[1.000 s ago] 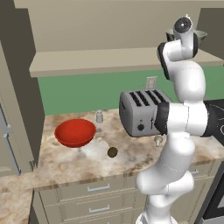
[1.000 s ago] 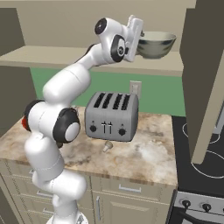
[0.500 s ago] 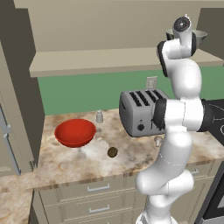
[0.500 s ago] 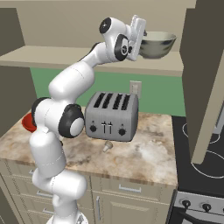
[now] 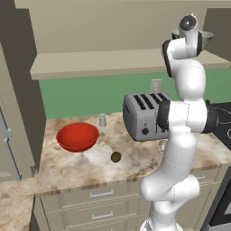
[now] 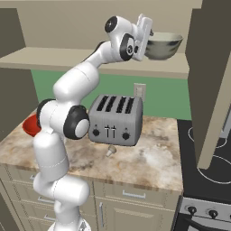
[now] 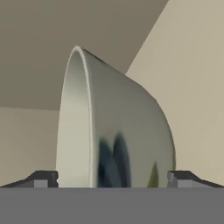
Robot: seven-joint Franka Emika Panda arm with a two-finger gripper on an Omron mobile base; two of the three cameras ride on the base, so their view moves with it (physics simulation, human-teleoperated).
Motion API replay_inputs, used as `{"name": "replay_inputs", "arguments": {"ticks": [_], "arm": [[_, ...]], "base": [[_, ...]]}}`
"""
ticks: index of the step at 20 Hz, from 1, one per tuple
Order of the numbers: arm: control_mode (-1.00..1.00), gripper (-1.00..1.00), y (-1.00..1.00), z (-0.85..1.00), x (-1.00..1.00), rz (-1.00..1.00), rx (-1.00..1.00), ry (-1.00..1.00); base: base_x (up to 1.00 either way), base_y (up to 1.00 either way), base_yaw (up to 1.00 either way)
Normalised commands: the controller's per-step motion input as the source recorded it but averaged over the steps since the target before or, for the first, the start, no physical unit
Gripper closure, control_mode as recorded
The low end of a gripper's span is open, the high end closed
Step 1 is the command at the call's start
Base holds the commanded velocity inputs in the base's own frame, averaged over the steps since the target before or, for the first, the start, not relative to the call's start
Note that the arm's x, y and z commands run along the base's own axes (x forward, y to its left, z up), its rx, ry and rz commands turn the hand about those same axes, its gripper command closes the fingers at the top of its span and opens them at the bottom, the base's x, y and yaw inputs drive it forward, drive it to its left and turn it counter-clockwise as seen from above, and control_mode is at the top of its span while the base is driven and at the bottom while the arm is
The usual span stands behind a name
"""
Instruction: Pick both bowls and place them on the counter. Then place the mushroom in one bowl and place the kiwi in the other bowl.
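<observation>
Nothing much shifted, arm's just nudged closer: pincer [image 6: 151,34] wide open, straddling the grey bowl [image 6: 163,46] on the shelf [image 6: 67,58], lined up to grab it sideways.

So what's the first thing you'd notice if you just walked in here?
The tall white robot arm reaching up to the shelf, its open gripper at a silvery bowl. Next, the bright red bowl on the stone counter, with a small brown kiwi near it and a grey toaster alongside.

Arm hides most of silvery-grey bowl [image 5: 206,37], seemingly
</observation>
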Motion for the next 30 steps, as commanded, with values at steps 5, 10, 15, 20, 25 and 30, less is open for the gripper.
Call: {"name": "replay_inputs", "arguments": {"ticks": [5, 10, 15, 20, 25, 30], "arm": [[-1.0, 1.0, -0.02, -0.09, 0.0, 0.0, 0.0, 0.0], [-1.0, 1.0, -0.02, -0.13, -0.06, 0.0, 0.0, 0.0], [-1.0, 1.0, 0.0, -0.14, -0.17, 0.0, 0.0, 0.0], [-1.0, 1.0, 0.01, -0.07, -0.41, -0.02, 0.0, 0.0], [-1.0, 1.0, 0.17, -0.01, -0.61, -0.04, 0.0, -0.04], [-1.0, 1.0, 0.26, -0.08, -0.61, -0.04, 0.0, 0.0]], "base": [[0.0, 0.0, 0.0], [0.0, 0.0, 0.0], [0.0, 0.0, 0.0], [0.0, 0.0, 0.0], [0.0, 0.0, 0.0], [0.0, 0.0, 0.0]]}}
